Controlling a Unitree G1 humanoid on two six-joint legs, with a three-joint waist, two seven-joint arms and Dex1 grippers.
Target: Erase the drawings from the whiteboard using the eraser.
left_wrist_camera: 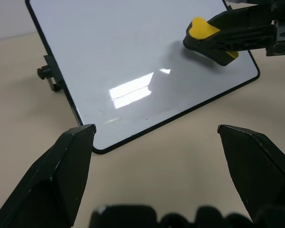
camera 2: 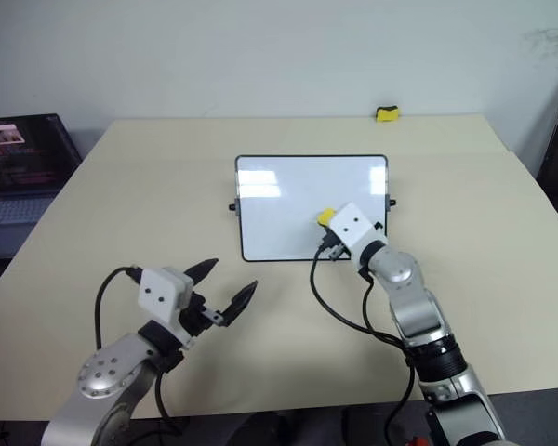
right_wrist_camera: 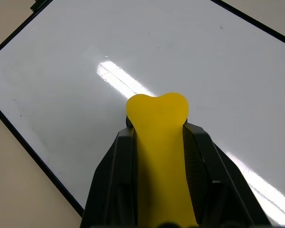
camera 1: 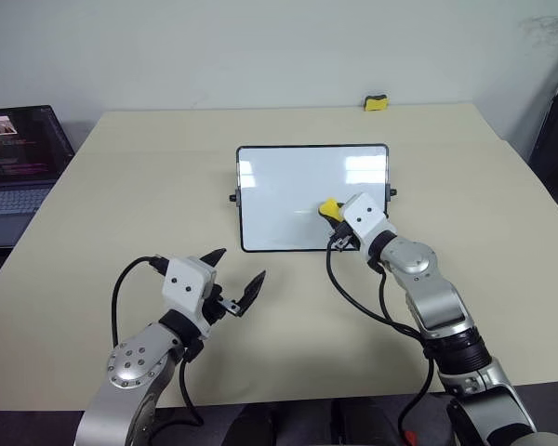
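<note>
The whiteboard (camera 1: 288,190) is propped at a tilt near the middle of the beige counter (camera 1: 121,214), with its black frame closed on all four sides and a small black knob (camera 1: 233,196) projecting from each short side. Within the frame the white surface is reading as blank; no marker strokes are showing on it in the head views or in either wrist view, only ceiling-light reflections.

The right tool (camera 1: 333,214) is reaching over the near right part of the whiteboard. Its two black fingers (right_wrist_camera: 115,166) are clamping the eraser (right_wrist_camera: 159,142) between them, squeezing the yellow block so that it is narrowing in the grip and flaring past the fingertips. The left wrist view is showing the eraser's free end just above the board surface; whether it is touching the board cannot be told.

The left tool (camera 1: 234,279) is hanging above bare counter, near the whiteboard's front left corner and apart from it. Its fingers (left_wrist_camera: 61,171) are standing wide apart and are holding nothing.

A second yellow-and-black block (camera 1: 377,102) is resting at the far edge of the counter, well apart from the whiteboard. A laptop (camera 1: 19,167) is sitting open beside the counter's left edge.
</note>
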